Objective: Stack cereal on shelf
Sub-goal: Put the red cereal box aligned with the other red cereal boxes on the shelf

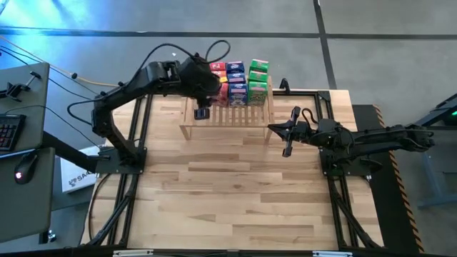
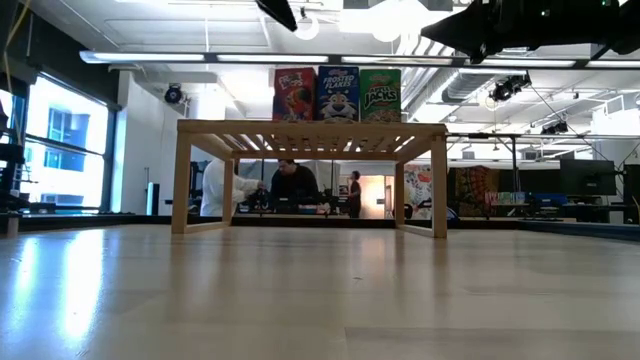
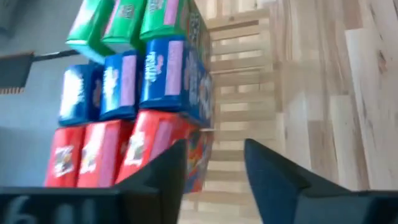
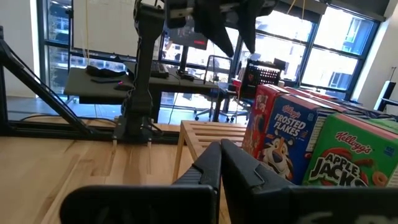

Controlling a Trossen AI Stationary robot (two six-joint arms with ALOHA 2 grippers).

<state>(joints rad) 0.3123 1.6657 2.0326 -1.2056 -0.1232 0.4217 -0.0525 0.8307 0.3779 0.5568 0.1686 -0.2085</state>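
Note:
Red (image 1: 220, 80), blue (image 1: 237, 80) and green (image 1: 258, 78) cereal boxes stand upright in tight rows on the far part of the wooden slatted shelf (image 1: 235, 118). In the low view one red (image 2: 294, 95), one blue (image 2: 337, 95) and one green box (image 2: 380, 95) face front on the shelf top (image 2: 312, 128). My left gripper (image 3: 214, 171) hovers open above the shelf's left part, just near of the red boxes (image 3: 106, 152), with nothing between its fingers. To the right of the shelf, my right gripper (image 4: 221, 165) waits shut and holds nothing.
Black frame rails (image 1: 139, 135) run along the table's left and right sides. The near half of the wooden tabletop (image 1: 228, 200) lies bare. A desk with a keyboard (image 1: 7, 132) stands off the left edge. People (image 2: 290, 190) stand in the room beyond the shelf.

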